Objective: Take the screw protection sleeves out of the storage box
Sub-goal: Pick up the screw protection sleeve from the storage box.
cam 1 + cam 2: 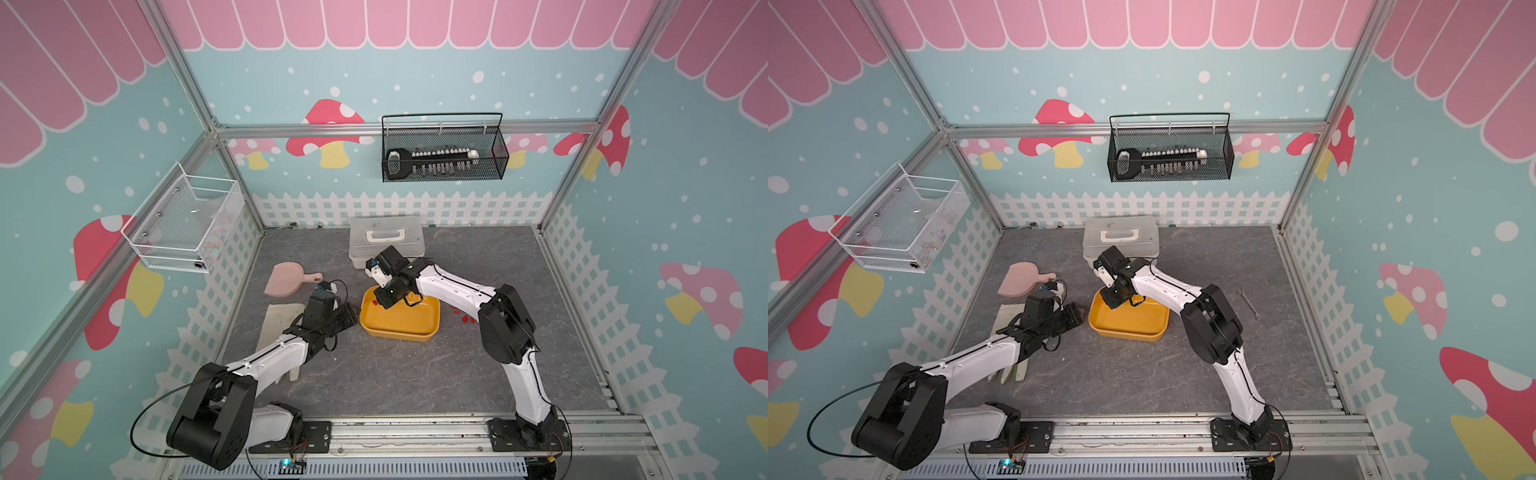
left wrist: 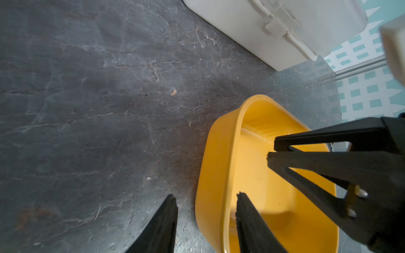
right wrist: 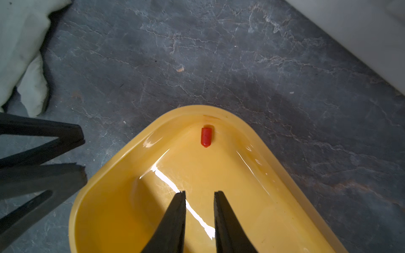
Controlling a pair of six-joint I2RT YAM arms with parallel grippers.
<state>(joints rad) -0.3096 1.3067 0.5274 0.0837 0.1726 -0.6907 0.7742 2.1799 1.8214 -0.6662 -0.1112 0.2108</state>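
The yellow storage box [image 1: 395, 334] [image 1: 1125, 334] sits mid-table. One red screw protection sleeve [image 3: 206, 137] lies inside it, in a corner. Several more sleeves [image 1: 462, 318] lie on the table just right of the box. My right gripper [image 3: 201, 192] [image 1: 384, 303] hangs over the box floor, open by a narrow gap with nothing between its fingers, a short way from the sleeve. My left gripper [image 2: 207, 195] [image 1: 353, 316] is open at the box's left end. It straddles the wall [image 2: 230, 153], one finger inside and one outside, and the outer finger stands clear of the wall.
A white lidded case [image 1: 386, 241] stands just behind the box. A pink paddle-shaped board [image 1: 286, 282] and a pale glove [image 1: 282, 318] lie to the left, by my left arm. A wrench [image 1: 1249, 303] lies right of my right arm. Wire baskets [image 1: 442, 153] [image 1: 183, 224] hang on the walls.
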